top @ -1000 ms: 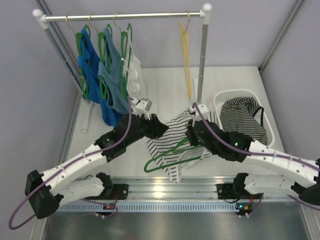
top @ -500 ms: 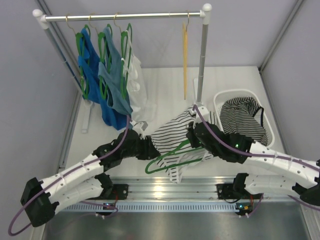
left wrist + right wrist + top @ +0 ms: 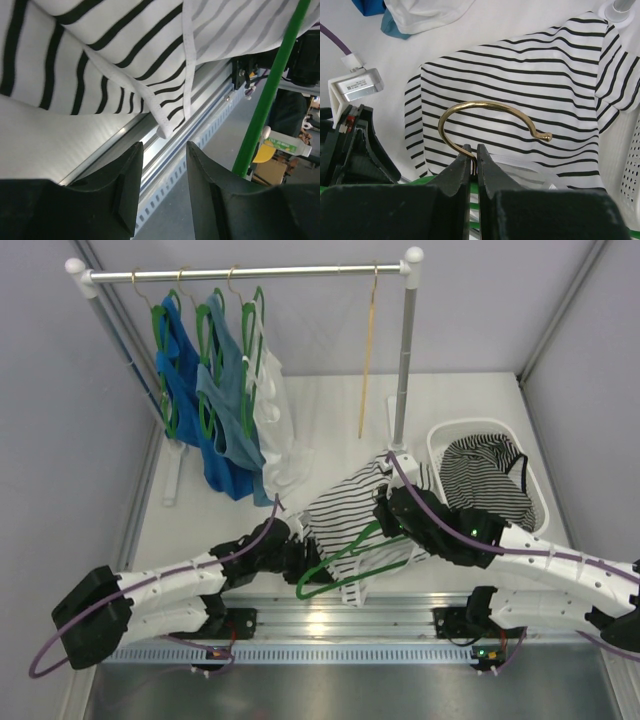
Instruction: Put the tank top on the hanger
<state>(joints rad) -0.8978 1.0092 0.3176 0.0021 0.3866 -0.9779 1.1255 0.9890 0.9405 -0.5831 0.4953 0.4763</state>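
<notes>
My right gripper [image 3: 471, 152] clamps the brassy-hooked hanger [image 3: 485, 103]. My left gripper [image 3: 162, 160] gapes, seemingly empty, near the striped tank top [image 3: 75, 55].

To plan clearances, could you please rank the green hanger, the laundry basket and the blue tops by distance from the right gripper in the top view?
1. Green hanger, held in the right gripper.
2. Laundry basket, right side.
3. Blue tops, far left on the rail.
</notes>
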